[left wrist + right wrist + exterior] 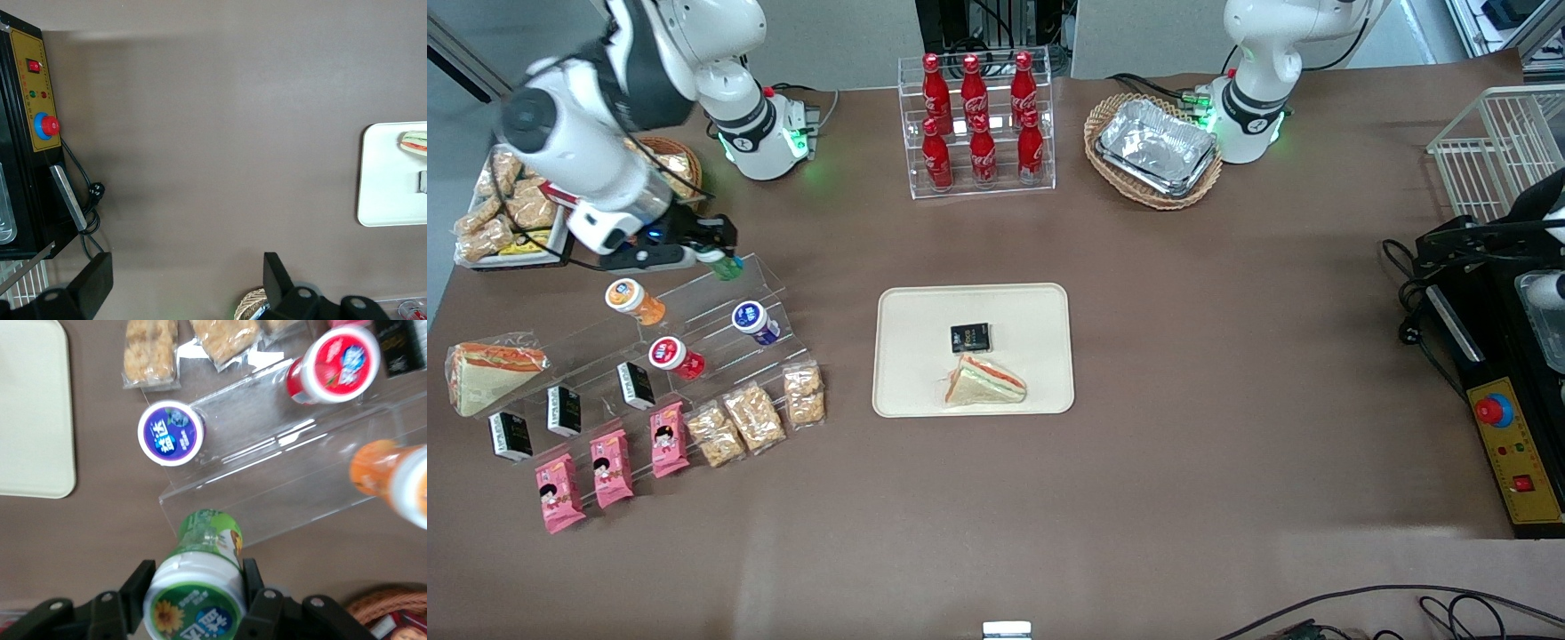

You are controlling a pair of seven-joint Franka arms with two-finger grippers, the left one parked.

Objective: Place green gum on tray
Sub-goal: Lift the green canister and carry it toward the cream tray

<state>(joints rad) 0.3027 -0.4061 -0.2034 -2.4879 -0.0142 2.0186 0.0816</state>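
The green gum point(200, 573) is clamped at its white lid between the fingers of the gripper point(195, 592) above the top step of the clear display stand point(703, 307), toward the working arm's end, well apart from the tray point(1040, 307) holding a sandwich point(985, 382).

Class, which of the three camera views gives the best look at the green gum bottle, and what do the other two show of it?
The right wrist view: the green gum is at its bottom middle, lid and label plain, clamped between the fingers of the tool. The front view shows only a small green bit at the tool above the clear stand. The left wrist view shows none of it.
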